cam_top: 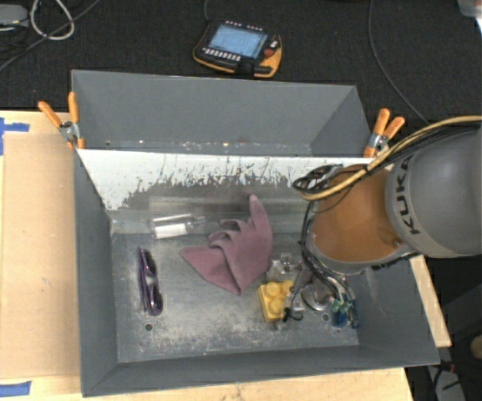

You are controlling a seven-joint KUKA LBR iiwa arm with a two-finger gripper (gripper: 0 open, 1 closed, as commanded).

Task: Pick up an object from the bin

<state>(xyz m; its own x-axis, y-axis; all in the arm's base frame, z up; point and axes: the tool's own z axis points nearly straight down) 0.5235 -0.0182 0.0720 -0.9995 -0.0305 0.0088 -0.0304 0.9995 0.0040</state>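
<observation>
Gripper (291,302): I see it low in the bin, in the lower right of the frame, its tip down near the floor; whether it is spread or closed I cannot tell from this angle, because the metal parts and wiring of the tool crowd together there.

Yellow block (270,299): a small lumpy yellow piece on the bin floor, right of centre and low in the frame; it lies just beside the gripper on the gripper's left and seems to touch it, though the join is too cluttered for me to be sure; I do not see it gripped.

Mauve cloth (237,252): a crumpled rag in the middle of the floor, up and to the left of the yellow block; one corner stands up toward the back wall; its lower tip comes near the block.

Clear tube (178,223): a see-through cylinder lying on its side at the foot of the back wall, left of the cloth's raised corner.

Purple glasses (149,281): folded, lying lengthwise at the left of the floor, well apart from the gripper.

Orange cover (349,224): rounded, directly above the gripper in the frame; black and yellow cables (328,180) loop over its top.

Arm (445,195): the grey body comes in from the right edge, over the bin's right wall.

Bin (215,111): grey metal, with sloping walls; the back wall is scuffed.
</observation>
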